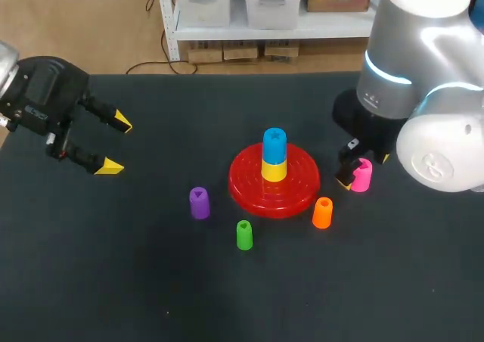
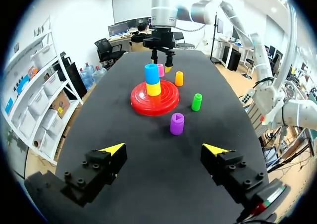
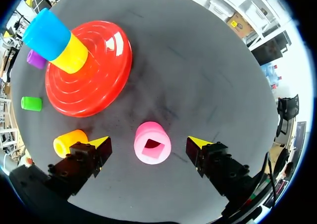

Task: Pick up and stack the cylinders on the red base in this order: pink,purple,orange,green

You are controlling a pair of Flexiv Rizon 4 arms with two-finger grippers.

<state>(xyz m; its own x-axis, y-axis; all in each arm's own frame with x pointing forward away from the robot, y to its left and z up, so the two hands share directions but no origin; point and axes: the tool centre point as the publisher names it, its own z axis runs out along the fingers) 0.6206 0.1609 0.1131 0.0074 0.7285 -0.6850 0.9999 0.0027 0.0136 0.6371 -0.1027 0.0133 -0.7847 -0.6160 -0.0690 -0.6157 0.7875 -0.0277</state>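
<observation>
The pink cylinder (image 3: 152,142) stands upright on the table, off to the right of the red base, and from the right wrist view it sits right between the fingers of the right gripper (image 3: 148,143). The yellow tips are spread wide with a gap on each side of it, so nothing is pinched. It looks like smooth matte plastic, a chunky round peg with a square hole in its top. The orange cylinder (image 1: 322,212) is the same kind of peg, standing near the pink one and just beside the base's rim. The red base (image 1: 302,184) is a glossy round disc with stepped concentric rings, a bit domed. It already carries two pieces stacked at its middle: a yellow cylinder (image 1: 274,170) at the bottom and a blue cylinder (image 1: 274,144) on top, the blue one with a star-ish hole in its top face. Further out, the green cylinder (image 1: 243,235) stands in front of the base, and the purple cylinder (image 1: 199,203) stands to the base's left with what looks like a triangular hole on top. Both are apart from the base and from each other. The table (image 1: 151,281) is a dark, matte, slightly scuffed surface. The left gripper (image 1: 117,145) hangs well off on the left side, fingers wide apart and holding nothing.
</observation>
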